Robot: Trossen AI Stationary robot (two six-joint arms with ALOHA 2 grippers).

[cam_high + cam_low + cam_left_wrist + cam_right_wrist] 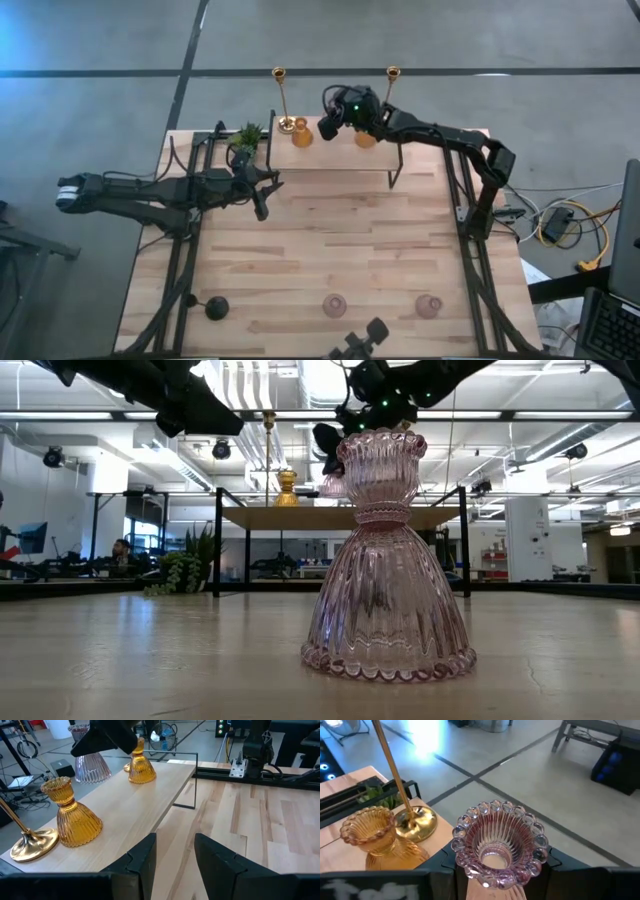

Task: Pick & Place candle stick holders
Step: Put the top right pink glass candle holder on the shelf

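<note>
Nearest the lens in the low view: a pink glass holder (388,560), upright on the table (150,660), filling centre frame; in the high view two pink holders (334,305) sit along the lower edge, the second pink one (429,305) to its right, with the black stemmed holder (216,307) at lower left.

Raised shelf (330,155) at upper centre of the high view — it carries two amber glass holders (302,132) and two tall brass sticks (281,98); second amber (365,138), second brass (392,85); green potted plant (246,138) just left of the shelf.

Right gripper (330,125) over the shelf between the ambers; jaws clamped on a third pink holder (499,845), beaded rim up.

Left gripper (172,862) left of centre above the table — jaws apart, nothing between them.
</note>
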